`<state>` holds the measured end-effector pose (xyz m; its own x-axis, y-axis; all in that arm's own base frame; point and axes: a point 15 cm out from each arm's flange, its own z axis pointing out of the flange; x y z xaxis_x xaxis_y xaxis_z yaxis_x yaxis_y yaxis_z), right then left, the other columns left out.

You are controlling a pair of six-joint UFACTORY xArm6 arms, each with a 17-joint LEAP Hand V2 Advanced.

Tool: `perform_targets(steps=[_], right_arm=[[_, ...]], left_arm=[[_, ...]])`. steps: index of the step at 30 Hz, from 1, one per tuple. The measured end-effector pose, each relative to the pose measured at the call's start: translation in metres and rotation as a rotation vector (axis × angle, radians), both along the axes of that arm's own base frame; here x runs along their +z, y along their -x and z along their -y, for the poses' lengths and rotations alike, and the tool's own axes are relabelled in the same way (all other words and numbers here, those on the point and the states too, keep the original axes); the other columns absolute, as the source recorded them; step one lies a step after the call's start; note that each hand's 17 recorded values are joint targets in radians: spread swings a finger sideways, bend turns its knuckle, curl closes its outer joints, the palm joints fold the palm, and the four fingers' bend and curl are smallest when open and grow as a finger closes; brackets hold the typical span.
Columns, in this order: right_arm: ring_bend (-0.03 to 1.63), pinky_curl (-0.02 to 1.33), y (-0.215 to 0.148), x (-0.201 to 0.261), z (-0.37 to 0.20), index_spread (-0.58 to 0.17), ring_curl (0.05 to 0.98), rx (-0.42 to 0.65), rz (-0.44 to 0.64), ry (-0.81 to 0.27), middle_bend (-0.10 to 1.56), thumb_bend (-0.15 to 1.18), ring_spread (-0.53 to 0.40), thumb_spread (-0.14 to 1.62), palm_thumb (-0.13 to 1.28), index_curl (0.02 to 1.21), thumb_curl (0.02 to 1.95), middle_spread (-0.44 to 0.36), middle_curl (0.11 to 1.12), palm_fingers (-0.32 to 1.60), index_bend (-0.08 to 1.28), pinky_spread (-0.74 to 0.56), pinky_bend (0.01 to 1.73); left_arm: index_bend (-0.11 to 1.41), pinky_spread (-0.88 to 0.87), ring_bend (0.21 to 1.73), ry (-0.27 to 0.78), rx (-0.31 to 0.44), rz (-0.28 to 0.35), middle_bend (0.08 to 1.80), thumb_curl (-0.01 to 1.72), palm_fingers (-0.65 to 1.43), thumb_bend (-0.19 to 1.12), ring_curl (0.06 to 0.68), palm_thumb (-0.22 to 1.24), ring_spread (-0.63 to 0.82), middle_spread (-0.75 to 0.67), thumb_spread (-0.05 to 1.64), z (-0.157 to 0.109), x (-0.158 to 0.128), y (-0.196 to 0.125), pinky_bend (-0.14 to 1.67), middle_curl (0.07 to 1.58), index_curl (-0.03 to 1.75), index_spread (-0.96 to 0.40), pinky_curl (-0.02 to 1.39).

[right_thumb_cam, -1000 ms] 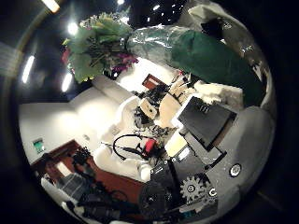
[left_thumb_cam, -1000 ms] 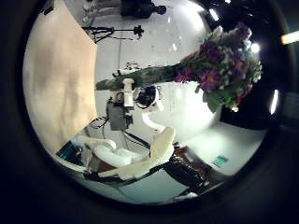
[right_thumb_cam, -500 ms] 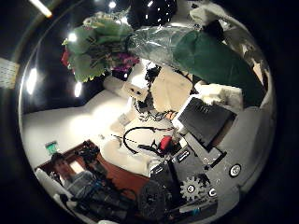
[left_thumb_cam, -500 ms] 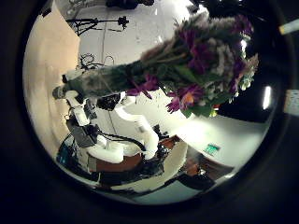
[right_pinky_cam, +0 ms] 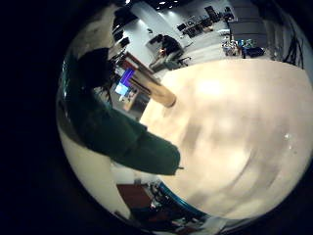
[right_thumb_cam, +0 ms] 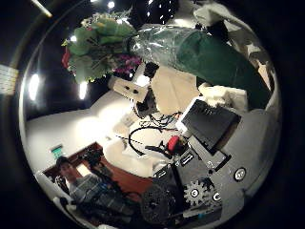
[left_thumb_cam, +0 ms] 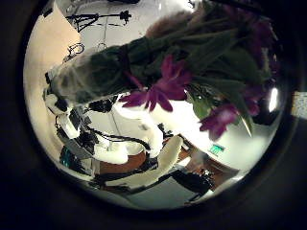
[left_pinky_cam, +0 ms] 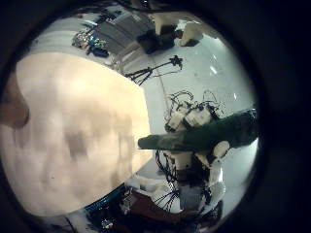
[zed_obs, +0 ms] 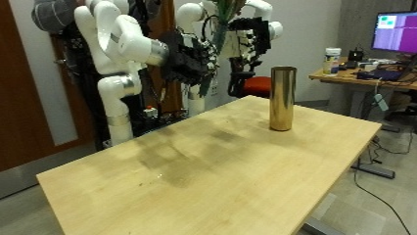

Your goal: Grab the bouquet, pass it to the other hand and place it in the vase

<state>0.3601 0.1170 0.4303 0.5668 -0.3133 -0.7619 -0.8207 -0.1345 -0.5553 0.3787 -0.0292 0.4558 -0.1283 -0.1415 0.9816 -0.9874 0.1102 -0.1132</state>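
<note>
The bouquet [zed_obs: 224, 14], purple flowers in a green wrap, is held high above the table's far edge, between the two hands. My right hand [zed_obs: 191, 62] is shut on it: the green wrap [right_thumb_cam: 195, 52] runs close across that palm with white fingers curled beside it, flowers [right_thumb_cam: 95, 48] at the far end. My left hand [zed_obs: 251, 41] hangs by the bouquet with fingers relaxed; the purple flowers [left_thumb_cam: 173, 81] fill its thumb side view. The wrap [left_pinky_cam: 199, 131] also shows in the left little finger side view. A tall golden vase [zed_obs: 282, 98] stands upright on the table [zed_obs: 196, 166], below the left hand.
The wooden table spreads below both hands [right_pinky_cam: 225, 127]. A desk [zed_obs: 378, 73] with a monitor stands behind the vase's side. A brown door [zed_obs: 26, 88] is at the back on the other side.
The flowers have grown much larger in the left thumb side view, so the left palm and the bouquet have come closer together. The right hand still holds the wrap as before.
</note>
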Motion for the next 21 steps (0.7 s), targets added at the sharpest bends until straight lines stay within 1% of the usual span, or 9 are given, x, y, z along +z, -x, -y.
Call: perform_targets(steps=[4, 6, 9, 14, 15, 16, 17, 19, 21], right_arm=[[1.46, 0.90, 0.001, 0.001, -0.008, -0.312, 0.650, 0.016, 0.006, 0.004, 1.34, -0.01, -0.192, 0.10, 1.23, 1.11, 1.01, -0.154, 0.78, 1.13, 0.98, -0.28, 1.16], [1.46, 0.91, -0.003, -0.002, -0.011, -0.312, 0.650, 0.006, 0.015, 0.019, 1.34, -0.01, -0.192, 0.10, 1.23, 1.11, 1.01, -0.154, 0.78, 1.13, 0.98, -0.29, 1.15], [1.46, 0.91, -0.006, -0.004, -0.014, -0.311, 0.650, -0.009, 0.029, 0.043, 1.34, -0.01, -0.192, 0.10, 1.23, 1.11, 1.02, -0.154, 0.78, 1.13, 0.98, -0.29, 1.15], [1.46, 0.92, -0.006, -0.004, -0.021, -0.311, 0.650, -0.001, 0.038, 0.053, 1.34, -0.01, -0.192, 0.10, 1.23, 1.11, 1.02, -0.154, 0.78, 1.13, 0.98, -0.29, 1.15], [1.46, 0.92, -0.007, -0.005, -0.021, -0.311, 0.650, -0.007, 0.038, 0.055, 1.34, -0.01, -0.192, 0.10, 1.23, 1.11, 1.02, -0.154, 0.78, 1.13, 0.98, -0.29, 1.15], [1.46, 0.92, -0.007, -0.005, -0.022, -0.311, 0.650, -0.009, 0.038, 0.059, 1.34, -0.01, -0.192, 0.10, 1.23, 1.11, 1.02, -0.154, 0.78, 1.13, 0.98, -0.29, 1.15], [1.46, 0.92, -0.008, -0.006, -0.023, -0.311, 0.650, -0.012, 0.040, 0.063, 1.34, -0.01, -0.192, 0.10, 1.23, 1.11, 1.02, -0.154, 0.78, 1.13, 0.98, -0.29, 1.15], [1.46, 0.92, -0.009, -0.010, -0.022, -0.311, 0.650, -0.015, 0.043, 0.081, 1.34, -0.01, -0.192, 0.11, 1.23, 1.11, 1.02, -0.154, 0.78, 1.13, 0.98, -0.29, 1.14], [1.46, 0.92, -0.010, -0.013, -0.020, -0.311, 0.650, -0.024, 0.043, 0.097, 1.35, -0.01, -0.192, 0.12, 1.23, 1.11, 1.02, -0.154, 0.78, 1.14, 0.97, -0.29, 1.14]], left_arm=[[0.16, 0.30, 0.55, 0.005, -0.028, -0.008, 0.38, 0.35, 0.26, -0.04, 0.187, 0.27, 0.41, 0.15, 0.77, 0.006, 0.002, 0.002, 0.22, 0.39, 0.29, 0.23, 0.30], [0.16, 0.25, 0.57, -0.001, -0.042, -0.014, 0.43, 0.35, 0.30, -0.04, 0.189, 0.27, 0.36, 0.10, 0.77, 0.011, 0.003, 0.002, 0.21, 0.41, 0.29, 0.23, 0.30], [0.17, 0.21, 0.59, -0.029, -0.072, -0.041, 0.46, 0.35, 0.33, -0.04, 0.188, 0.28, 0.31, 0.06, 0.77, 0.014, 0.002, 0.003, 0.20, 0.43, 0.30, 0.22, 0.30], [0.17, 0.09, 0.63, -0.031, -0.095, -0.092, 0.57, 0.35, 0.45, -0.04, 0.186, 0.30, 0.16, -0.09, 0.77, 0.019, -0.004, 0.001, 0.22, 0.49, 0.32, 0.16, 0.30], [0.18, 0.05, 0.65, -0.024, -0.092, -0.103, 0.60, 0.35, 0.48, -0.04, 0.187, 0.30, 0.10, -0.13, 0.77, 0.018, -0.007, 0.000, 0.24, 0.51, 0.33, 0.14, 0.30], [0.15, -0.15, 0.73, -0.020, -0.089, -0.110, 0.75, 0.35, 0.75, -0.02, 0.199, 0.33, -0.09, -0.23, 0.79, 0.017, -0.008, 0.000, 0.36, 0.56, 0.32, 0.07, 0.31], [0.14, -0.25, 0.76, -0.019, -0.087, -0.113, 0.77, 0.35, 0.76, -0.02, 0.209, 0.36, -0.18, -0.27, 0.80, 0.017, -0.007, 0.000, 0.41, 0.58, 0.31, 0.04, 0.32], [0.15, -0.38, 0.82, -0.016, -0.082, -0.126, 0.82, 0.35, 0.79, -0.02, 0.242, 0.39, -0.29, -0.31, 0.82, 0.018, -0.006, -0.001, 0.51, 0.64, 0.32, 0.00, 0.35], [0.13, -0.55, 0.93, 0.000, -0.074, -0.131, 0.85, 0.36, 0.91, 0.00, 0.290, 0.47, -0.40, -0.37, 0.84, 0.017, -0.006, -0.002, 0.66, 0.68, 0.31, -0.06, 0.39]])
